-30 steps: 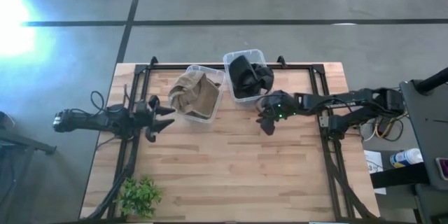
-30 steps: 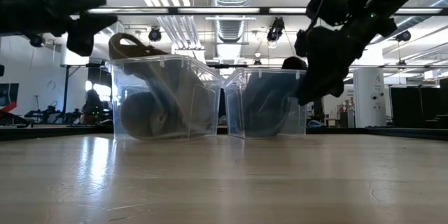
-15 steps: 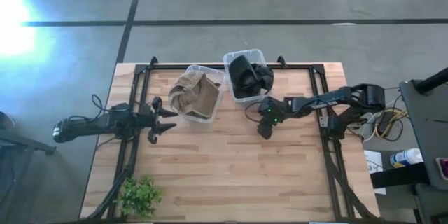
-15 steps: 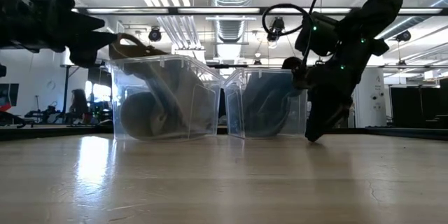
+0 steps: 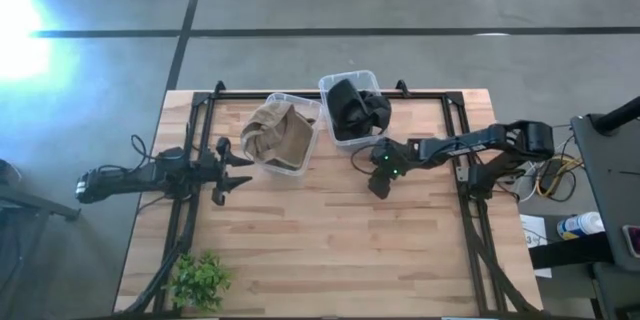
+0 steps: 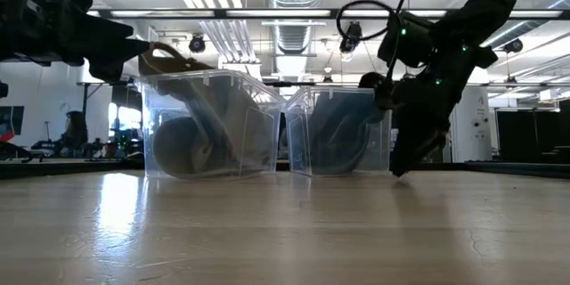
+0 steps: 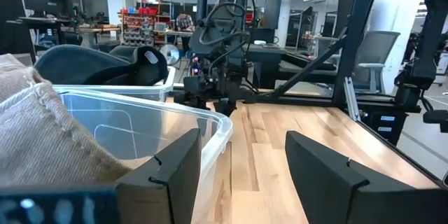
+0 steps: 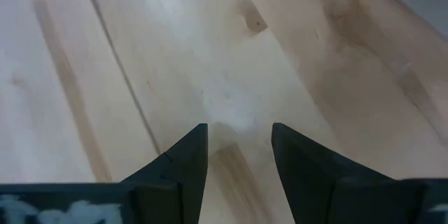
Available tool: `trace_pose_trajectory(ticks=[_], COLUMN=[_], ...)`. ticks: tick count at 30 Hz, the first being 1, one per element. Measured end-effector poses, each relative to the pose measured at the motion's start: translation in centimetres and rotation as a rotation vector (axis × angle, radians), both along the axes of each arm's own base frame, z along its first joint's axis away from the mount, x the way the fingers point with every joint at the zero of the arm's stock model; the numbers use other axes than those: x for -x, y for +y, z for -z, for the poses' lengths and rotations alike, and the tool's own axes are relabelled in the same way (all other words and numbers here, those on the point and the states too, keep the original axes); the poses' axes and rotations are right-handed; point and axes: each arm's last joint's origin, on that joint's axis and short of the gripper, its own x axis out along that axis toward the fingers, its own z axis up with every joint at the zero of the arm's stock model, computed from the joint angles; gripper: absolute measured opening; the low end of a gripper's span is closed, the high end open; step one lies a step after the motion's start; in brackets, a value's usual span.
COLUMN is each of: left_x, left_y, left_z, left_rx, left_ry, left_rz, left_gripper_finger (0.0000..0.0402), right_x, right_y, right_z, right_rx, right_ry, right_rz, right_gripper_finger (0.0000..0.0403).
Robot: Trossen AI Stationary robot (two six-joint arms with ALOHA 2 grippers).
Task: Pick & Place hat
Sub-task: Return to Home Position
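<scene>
1. The brown caps (image 5: 278, 135) are sitting piled up in the left clear bin (image 5: 294, 168), which is standing near the back edge of the bench (image 5: 330, 250), a bit left of the middle. In the low view one cap is poking up over the rim.
2. The right clear bin (image 5: 348, 76) is standing just beside it, right up against the back edge, and it's holding black caps (image 5: 357, 110).
3. The left hand (image 5: 243, 170) is hovering just beside the left bin, on the side facing the bench's left edge, and the low view is showing it at roughly rim height. Its fingers (image 7: 175, 168) are partly open with nothing between them, so it's fully released.
4. The right hand (image 5: 378, 182) is hanging just in front of the right bin, toward the middle of the bench, and it's pointing steeply down at the wood. Its fingers (image 8: 185, 161) are parted too and aren't gripping anything. The tips are sitting very close to the bench, but honestly can't tell if they're touching it.
5. A little green plant (image 5: 200, 280) is sitting by the front-left corner, well apart from both bins.
</scene>
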Motion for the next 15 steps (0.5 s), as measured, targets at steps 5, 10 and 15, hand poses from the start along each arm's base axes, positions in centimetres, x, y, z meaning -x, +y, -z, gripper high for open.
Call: trace_pose_trajectory(ticks=[5,10,15], left_x=[0.0,-0.1,-0.1], left_y=[0.0,0.0,0.0], left_z=[0.1,0.1,0.2], left_rx=[0.001,0.002,0.002], left_ry=[0.009,0.013,0.016], left_rz=[-0.003,-0.005,-0.005], left_gripper_finger=[0.0202,0.0202,0.0202], right_x=[0.0,0.2,1.2], right_y=[0.0,0.0,0.2], right_z=[-1.5,-2.9,-5.6], right_rx=[0.015,0.031,0.056], right_ry=[-0.072,-0.14,-0.259], right_rz=[0.0,0.0,0.0], right_gripper_finger=[0.0155,0.0155,0.0155])
